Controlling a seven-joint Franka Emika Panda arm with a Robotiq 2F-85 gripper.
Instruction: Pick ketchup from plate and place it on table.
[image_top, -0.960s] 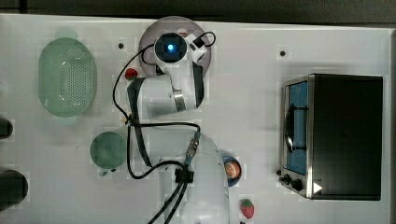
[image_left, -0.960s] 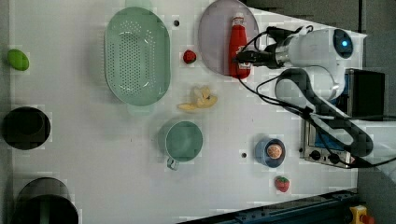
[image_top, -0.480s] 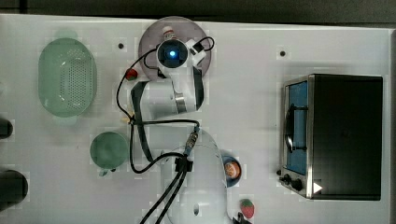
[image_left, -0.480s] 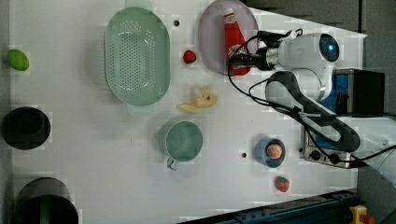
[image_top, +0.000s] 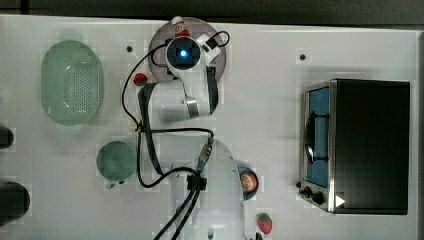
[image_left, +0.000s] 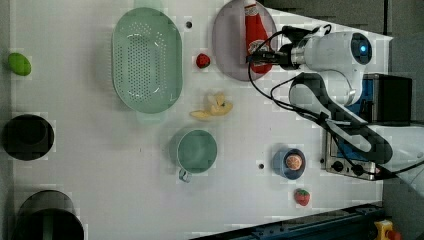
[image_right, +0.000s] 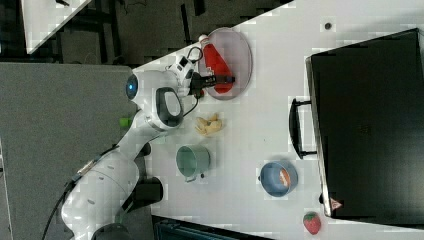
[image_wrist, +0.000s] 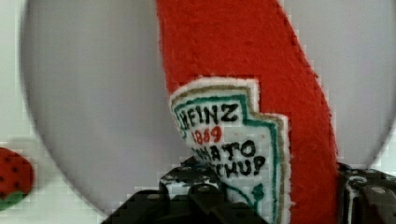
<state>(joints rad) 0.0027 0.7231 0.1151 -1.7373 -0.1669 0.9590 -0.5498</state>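
The ketchup (image_left: 256, 37) lies flat on the plate (image_left: 227, 45), its fat end between the half-closed jaws, squeezed crosswise.

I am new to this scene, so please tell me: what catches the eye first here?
The red ketchup lies on the lilac plate at the table's far edge in the left view, with the robot's hand closed around its lower body. Nearby sit a green colander and a strawberry.
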